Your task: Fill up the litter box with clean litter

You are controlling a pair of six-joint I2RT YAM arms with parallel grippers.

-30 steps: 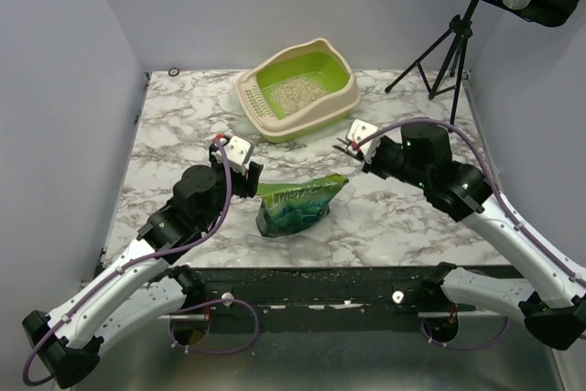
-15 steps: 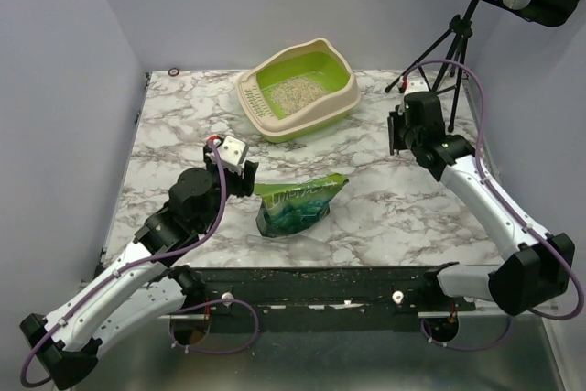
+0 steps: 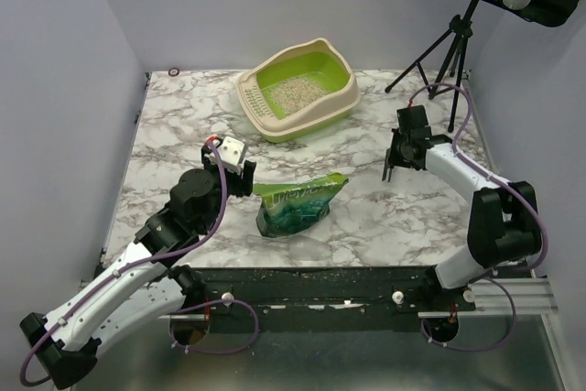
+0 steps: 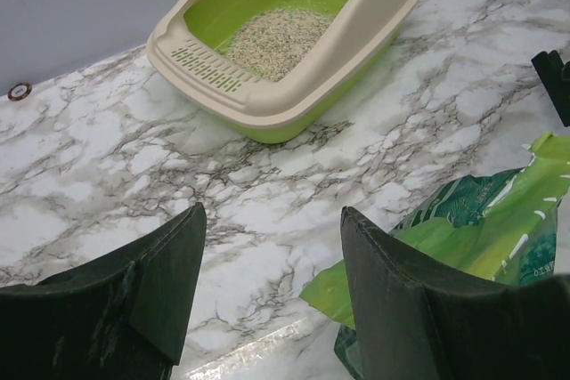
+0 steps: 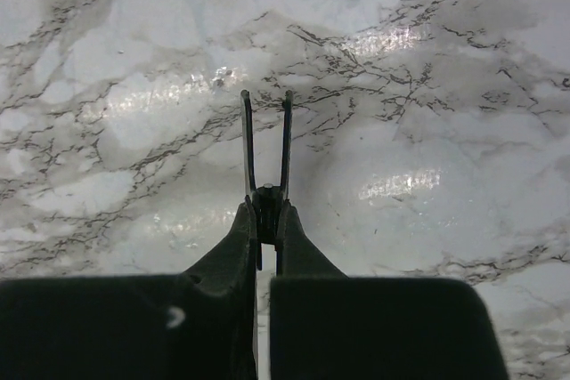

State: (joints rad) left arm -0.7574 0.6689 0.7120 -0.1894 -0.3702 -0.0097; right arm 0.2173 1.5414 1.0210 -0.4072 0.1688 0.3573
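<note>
In the left wrist view the left end effector (image 4: 270, 220) fills the bottom of the frame. Its two dark fingers stand well apart, with bare marble desk (image 4: 107, 149) between them and nothing in the gap. At lower right lies the green printed bag (image 4: 481, 229), crumpled, its far side cut off by the frame edge. A dark shape at the right edge is too cropped to identify.

In the right wrist view the right end effector (image 5: 264, 206) points down at the bare desk with its fingers pressed together. Two thin dark prongs reach past them. Whether these are part of the fingers or a separate piece cannot be told.

From above, the bag lies in the lower middle, and the left end effector is just beside its left end. The right one hangs at centre right, well apart from the bag.

The litter box (image 3: 255, 103) sits at upper centre, slotted end to the left. The litter (image 3: 293, 93) covers only part of its green floor. A small ring (image 3: 174, 71) lies at the desk's far left corner. A stand (image 3: 450, 48) at upper right is partly cropped.
</note>
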